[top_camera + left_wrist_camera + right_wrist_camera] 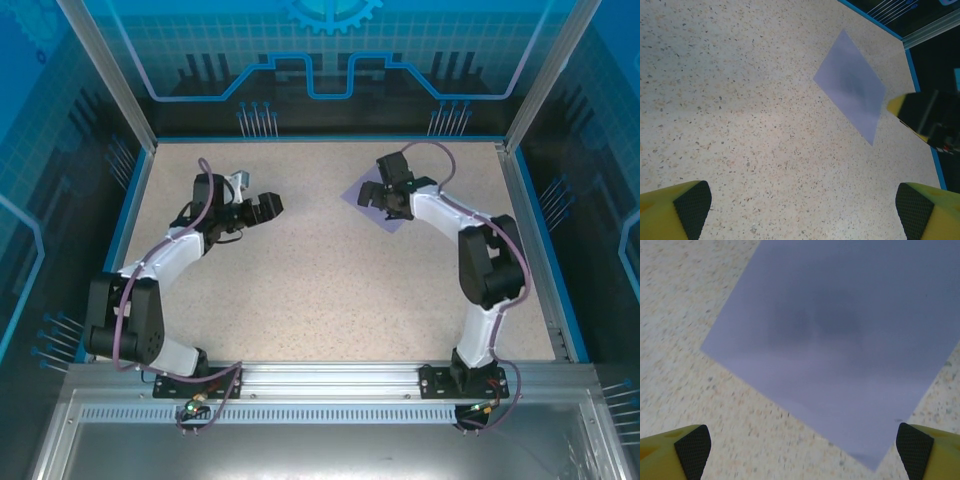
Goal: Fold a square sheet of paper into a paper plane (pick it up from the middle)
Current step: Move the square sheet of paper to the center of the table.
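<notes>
Thin square lavender paper sheet (840, 340) lies flat. Right gripper (802, 450) hovers over it, jaws spread; left gripper (802, 207) gapes too.

speckled beige table (320, 300) | blue rim (300, 139) | blue printed walls (330, 50)

Just one thin lavender-purple square sheet of paper (852, 85) in there. Two white-and-black robot arms, so that's the left arm (165, 262) and the right arm (480, 270). One gripper on each makes two: the left gripper (265, 205) and the right gripper (390, 200). Each has two yellow fingers (660, 217) with a black textured pad (692, 447) apiece, so four fingers and four pads all told. One speckled beige table top (320, 290), with one blue border (330, 139) round it.
</notes>
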Controlling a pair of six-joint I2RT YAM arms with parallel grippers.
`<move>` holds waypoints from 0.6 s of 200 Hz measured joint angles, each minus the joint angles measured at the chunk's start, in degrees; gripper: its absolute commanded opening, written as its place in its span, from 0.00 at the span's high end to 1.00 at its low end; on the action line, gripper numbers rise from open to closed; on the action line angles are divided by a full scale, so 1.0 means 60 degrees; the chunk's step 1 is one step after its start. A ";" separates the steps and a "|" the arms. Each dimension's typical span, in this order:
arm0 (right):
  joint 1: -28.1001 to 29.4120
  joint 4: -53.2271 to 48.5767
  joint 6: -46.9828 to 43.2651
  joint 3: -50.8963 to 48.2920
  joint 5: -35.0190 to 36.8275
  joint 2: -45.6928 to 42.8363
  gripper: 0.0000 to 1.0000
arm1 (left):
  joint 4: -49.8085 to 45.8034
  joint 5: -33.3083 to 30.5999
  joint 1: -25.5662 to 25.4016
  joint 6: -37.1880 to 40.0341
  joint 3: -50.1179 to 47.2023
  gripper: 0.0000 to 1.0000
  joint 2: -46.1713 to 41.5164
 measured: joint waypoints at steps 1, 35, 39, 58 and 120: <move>0.0000 -0.0015 0.0007 0.0033 0.0018 0.0029 0.01 | -0.0004 0.0004 0.0000 0.0000 0.0007 0.01 0.0000; 0.0011 -0.1064 0.0426 0.1534 0.0510 0.1348 0.01 | -0.0164 0.0000 -0.0036 0.0015 0.0106 0.01 0.0109; 0.0011 -0.1177 0.0474 0.1694 0.0554 0.1490 0.01 | -0.0193 -0.0004 -0.0036 0.0022 0.0131 0.01 0.0146; 0.0011 -0.1679 0.0718 0.2266 0.0823 0.2014 0.01 | -0.0284 -0.0004 -0.0036 0.0029 0.0204 0.01 0.0248; 0.0120 -0.2677 0.0958 0.2878 0.1133 0.2812 0.01 | -0.0517 -0.0004 -0.0036 0.0069 0.0211 0.01 0.0510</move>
